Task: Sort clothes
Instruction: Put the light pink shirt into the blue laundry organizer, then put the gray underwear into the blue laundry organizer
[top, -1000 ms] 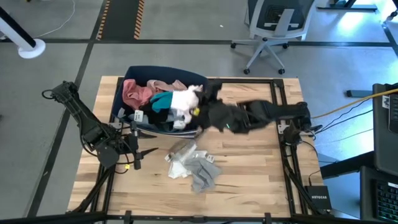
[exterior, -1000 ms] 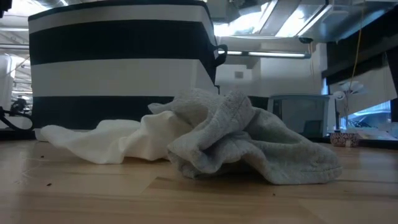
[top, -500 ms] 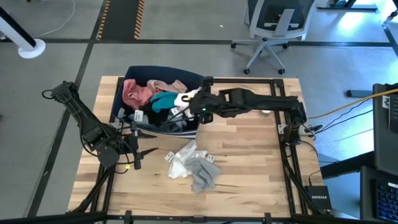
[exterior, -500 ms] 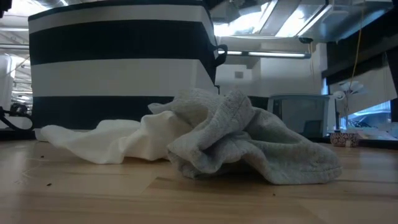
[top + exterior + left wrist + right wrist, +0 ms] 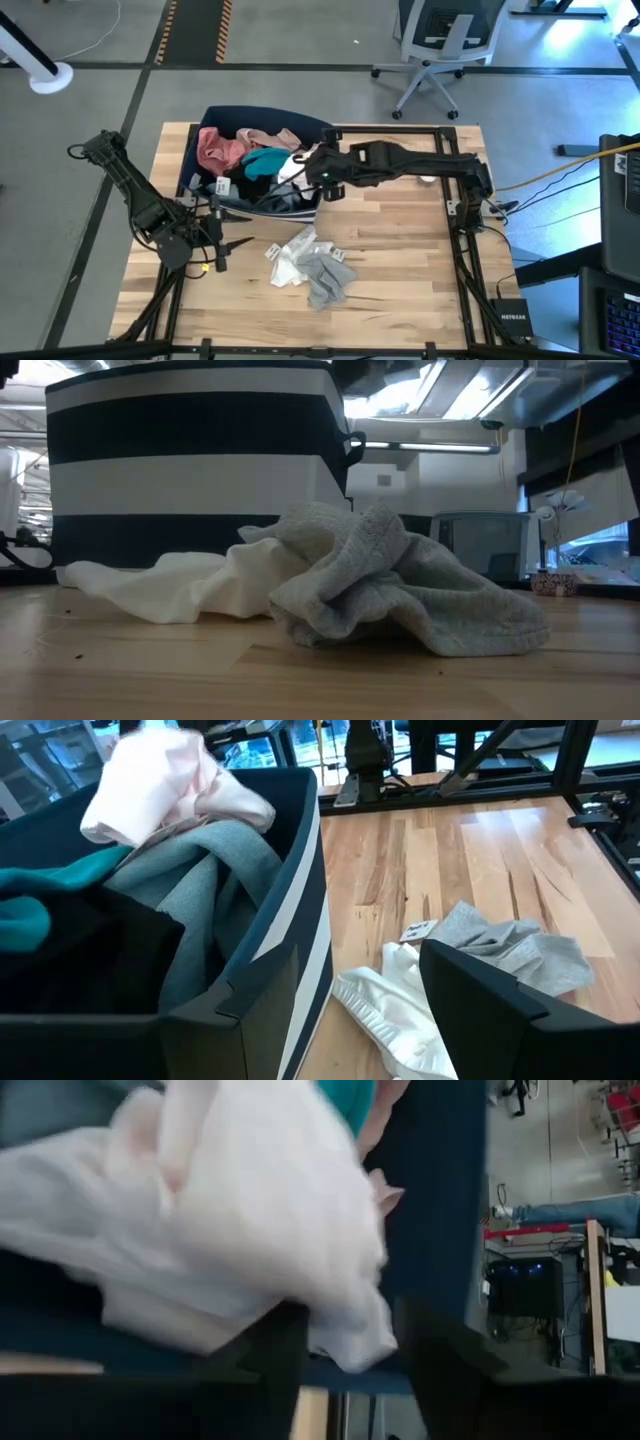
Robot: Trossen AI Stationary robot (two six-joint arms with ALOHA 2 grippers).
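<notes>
My high cam looks straight down on the whole counter (image 5: 400, 250). Low cam sits at counter level, very close to the grey garment (image 5: 400, 585) and white garment (image 5: 190, 585), striped bin (image 5: 190, 460) behind. Left wrist cam sees the same pile and bin. Right wrist cam is pressed up against a white piece (image 5: 230, 1210) in the bin.
</notes>
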